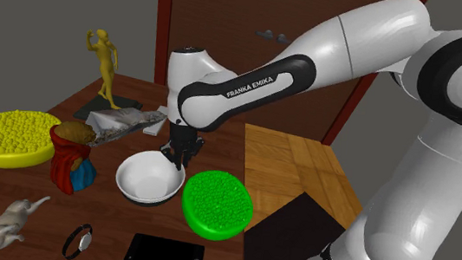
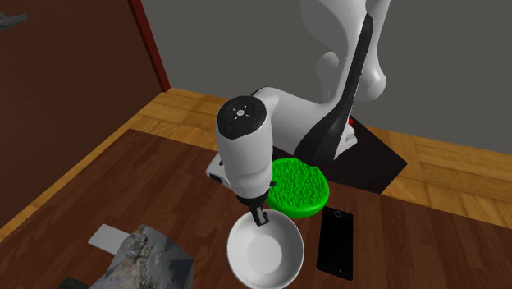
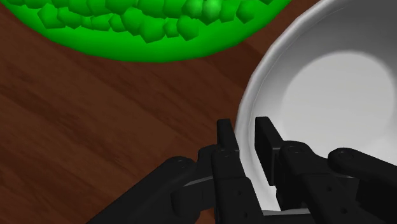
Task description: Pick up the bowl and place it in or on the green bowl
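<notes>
A white bowl (image 1: 148,178) sits on the dark wooden table, beside a green bumpy bowl (image 1: 216,203) at the shoulder view's right. My black gripper (image 1: 178,155) comes straight down onto the white bowl's far rim. In the wrist view one finger (image 3: 224,135) is outside the rim and the other inside, both clasping the white bowl's (image 3: 331,89) wall, so the gripper (image 3: 244,132) is shut on it. The green bowl (image 3: 146,28) lies just beyond on the table. From the second exterior view the white bowl (image 2: 264,251) rests below the hand, with the green bowl (image 2: 299,187) behind it.
On the table stand a yellow bumpy bowl (image 1: 11,136), a red and blue figure (image 1: 72,155), a yellow statuette (image 1: 105,65), a grey crumpled thing (image 1: 121,125), a grey animal figure (image 1: 4,227), a wristwatch (image 1: 78,241) and a black tablet (image 1: 163,256). The table edge runs near the green bowl.
</notes>
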Robot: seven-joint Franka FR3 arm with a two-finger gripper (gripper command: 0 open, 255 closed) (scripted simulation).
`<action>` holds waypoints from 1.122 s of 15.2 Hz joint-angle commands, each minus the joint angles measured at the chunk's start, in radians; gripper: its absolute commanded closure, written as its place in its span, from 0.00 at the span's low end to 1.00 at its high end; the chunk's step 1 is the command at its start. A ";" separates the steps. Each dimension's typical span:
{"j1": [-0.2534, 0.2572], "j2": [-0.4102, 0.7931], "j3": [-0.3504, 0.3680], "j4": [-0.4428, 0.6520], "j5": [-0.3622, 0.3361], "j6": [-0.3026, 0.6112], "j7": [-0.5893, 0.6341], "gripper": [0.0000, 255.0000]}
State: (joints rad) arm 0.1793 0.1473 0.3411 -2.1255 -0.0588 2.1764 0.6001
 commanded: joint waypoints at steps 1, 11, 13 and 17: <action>0.000 0.001 0.000 0.000 0.000 0.000 0.000 1.00; -0.005 -0.069 0.004 0.060 0.030 -0.125 -0.021 1.00; -0.006 -0.081 0.004 0.074 0.035 -0.150 -0.024 1.00; -0.007 -0.101 0.004 0.106 0.043 -0.201 -0.030 1.00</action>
State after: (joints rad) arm 0.1740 0.0553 0.3461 -2.0237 -0.0194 1.9879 0.5742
